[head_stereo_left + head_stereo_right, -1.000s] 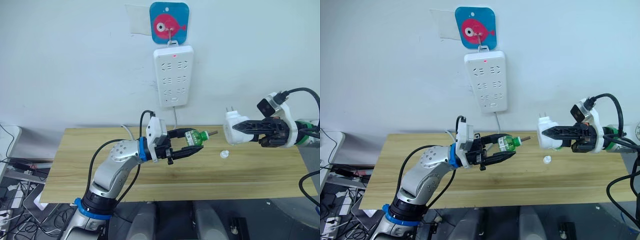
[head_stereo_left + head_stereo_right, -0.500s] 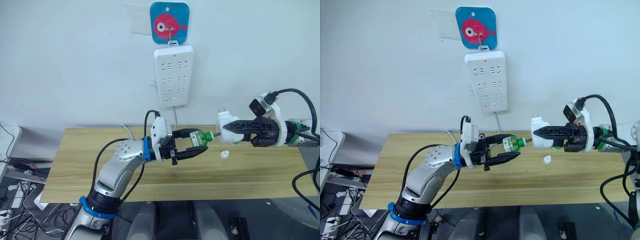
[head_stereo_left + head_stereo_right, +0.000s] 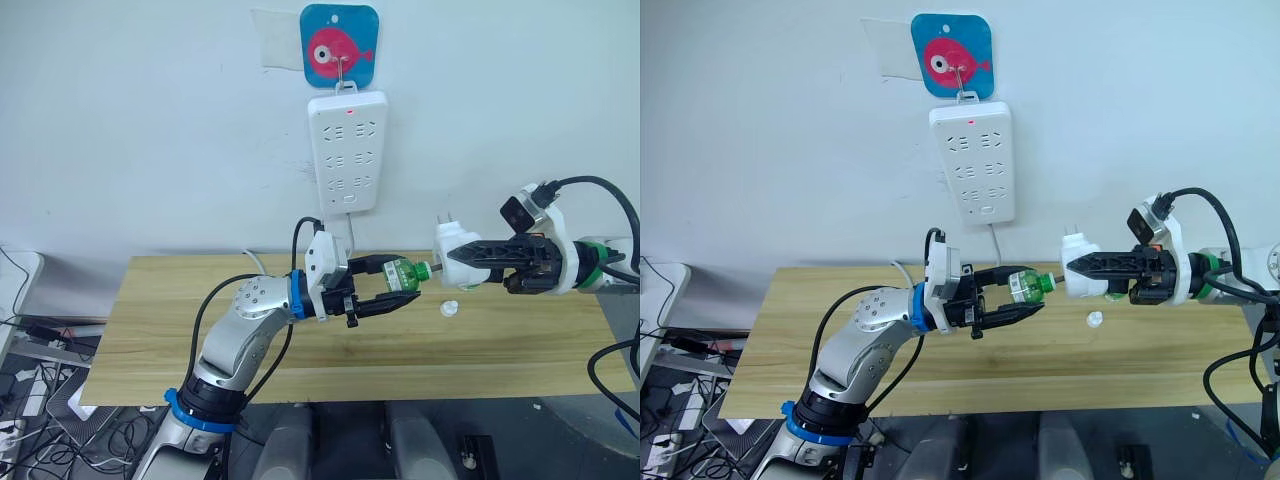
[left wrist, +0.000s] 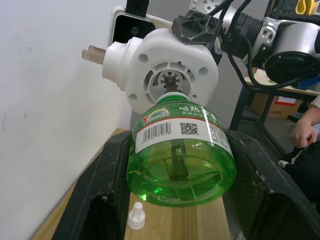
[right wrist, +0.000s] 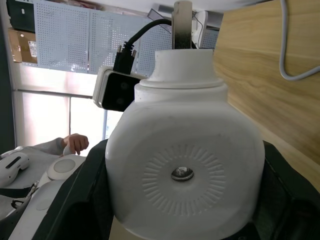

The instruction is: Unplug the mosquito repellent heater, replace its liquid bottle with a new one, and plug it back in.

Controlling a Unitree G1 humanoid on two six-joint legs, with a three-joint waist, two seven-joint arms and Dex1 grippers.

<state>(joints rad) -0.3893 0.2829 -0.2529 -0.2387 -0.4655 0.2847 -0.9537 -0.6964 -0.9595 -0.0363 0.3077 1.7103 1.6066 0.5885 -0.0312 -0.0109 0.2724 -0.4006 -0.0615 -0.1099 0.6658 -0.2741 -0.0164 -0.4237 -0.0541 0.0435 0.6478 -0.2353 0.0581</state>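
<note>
Lying sideways at centre frame, the bottle [image 3: 399, 273] is clamped in the left gripper [image 3: 378, 288], neck toward the heater [image 3: 456, 256]. The right gripper [image 3: 490, 262] grips the heater just right of it, socket facing the neck, prongs up.

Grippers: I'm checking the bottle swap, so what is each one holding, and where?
Left gripper clamps the green bottle by its body; right gripper clamps the heater by its sides.

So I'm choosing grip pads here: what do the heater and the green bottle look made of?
The mosquito repellent heater looks like smooth white moulded plastic with a slight sheen, ribbed around its socket; its prongs look metallic. The green bottle seems clear tinted plastic or glass, since liquid and wick show through; its printed label looks glossy.
</note>
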